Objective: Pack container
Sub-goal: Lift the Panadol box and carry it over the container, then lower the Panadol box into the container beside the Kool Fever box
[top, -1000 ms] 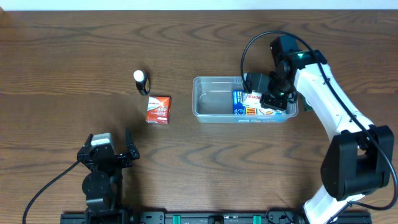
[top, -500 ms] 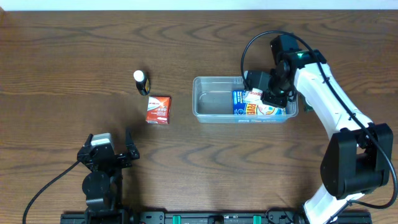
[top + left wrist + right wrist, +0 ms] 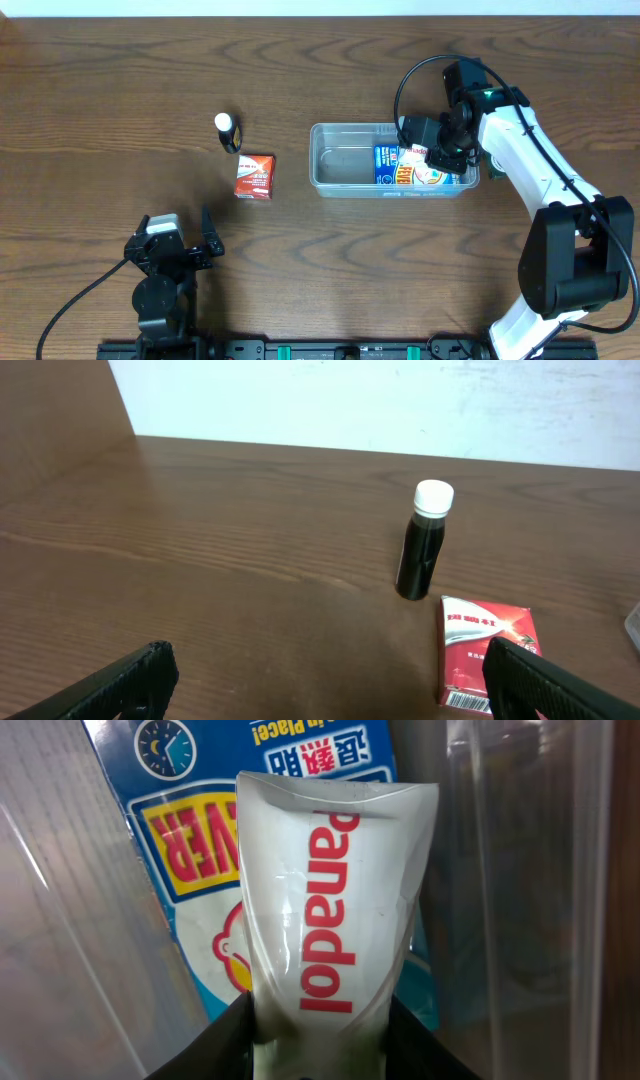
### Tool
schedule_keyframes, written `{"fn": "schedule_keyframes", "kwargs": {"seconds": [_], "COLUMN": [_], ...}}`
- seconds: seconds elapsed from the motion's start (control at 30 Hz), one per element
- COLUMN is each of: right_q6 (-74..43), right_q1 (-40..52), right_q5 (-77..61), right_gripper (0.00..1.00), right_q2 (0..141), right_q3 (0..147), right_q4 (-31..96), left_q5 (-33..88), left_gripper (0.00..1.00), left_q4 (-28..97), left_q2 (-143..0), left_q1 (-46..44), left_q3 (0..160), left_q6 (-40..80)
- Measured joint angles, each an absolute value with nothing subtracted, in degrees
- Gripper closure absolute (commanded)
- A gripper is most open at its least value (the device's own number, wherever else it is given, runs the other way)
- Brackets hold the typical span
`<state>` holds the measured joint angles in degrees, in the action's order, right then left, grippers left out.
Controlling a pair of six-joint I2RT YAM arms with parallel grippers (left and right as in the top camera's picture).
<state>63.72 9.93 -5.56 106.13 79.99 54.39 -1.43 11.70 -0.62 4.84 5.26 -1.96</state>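
Dark brown wood grain covers the tabletop (image 3: 120, 80), with a white wall behind it in the left wrist view. The clear container (image 3: 350, 127) sits right of the middle, its long side running left to right. Its left half is bare, and a blue box (image 3: 386, 166) with yellow and white print lies flat in the right half.

The right claw (image 3: 320, 1050) reaches down into that right half from above. It pinches a white pack (image 3: 330, 920) with red "panadol" lettering, one finger against each long edge. The pack lies over the blue box, close to the container's clear right wall.

The left claw (image 3: 328, 650) is held well above the front left of the tabletop, spread wide with nothing between its fingers. Ahead of it a small dark bottle (image 3: 425, 542) with a white cap stands upright. A red box (image 3: 488, 653) lies just beside the bottle, well apart from the container.
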Motion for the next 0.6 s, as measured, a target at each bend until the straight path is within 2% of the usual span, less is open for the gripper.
{"fn": "schedule_keyframes", "kwargs": {"seconds": [0.33, 0.6], "right_q6": [67.5, 68.4], "right_q1": [9.4, 9.2], "right_q5": [-5.5, -5.8], "right_gripper": [0.64, 0.54], "right_q2": [106.1, 106.1], "right_q3": [79.8, 79.7], "right_q4": [51.5, 50.7], "left_q5": [-1.4, -1.4], "left_gripper": [0.02, 0.02], "left_q4": [11.7, 11.7], "left_q2": [-0.6, -0.6], "left_q1": [4.8, 4.8], "left_q3": [5.3, 5.3], "left_q6": [-2.0, -2.0]}}
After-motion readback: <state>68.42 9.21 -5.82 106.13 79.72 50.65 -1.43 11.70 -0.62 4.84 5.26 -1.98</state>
